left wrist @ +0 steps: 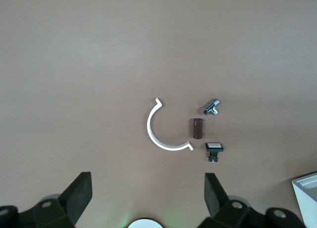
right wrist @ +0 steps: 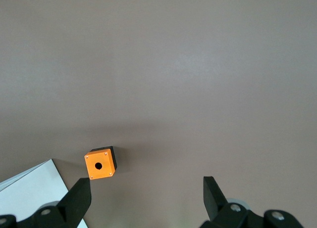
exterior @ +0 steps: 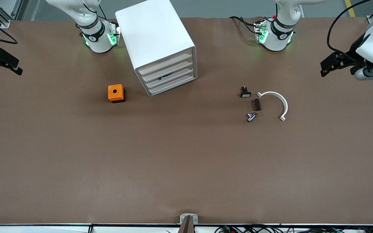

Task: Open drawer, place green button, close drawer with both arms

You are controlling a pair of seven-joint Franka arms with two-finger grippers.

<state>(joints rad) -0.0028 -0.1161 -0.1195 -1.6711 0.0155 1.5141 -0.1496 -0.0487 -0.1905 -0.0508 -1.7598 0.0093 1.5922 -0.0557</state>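
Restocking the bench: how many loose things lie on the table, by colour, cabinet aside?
Orange: 1, box
White: 1, curved clip
Brown: 1, block
Silver: 1, metal fitting
Black with white face: 1, switch part
Total: 5

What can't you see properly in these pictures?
- Button: no green cap shows in any view. A dark mark shows on the cabinet's front; the inside is hidden by the drawer front.
- Right gripper: the front view's edge cuts off its arm.
- Silver part: too small to name.
- Cabinet: only a corner in both wrist views.
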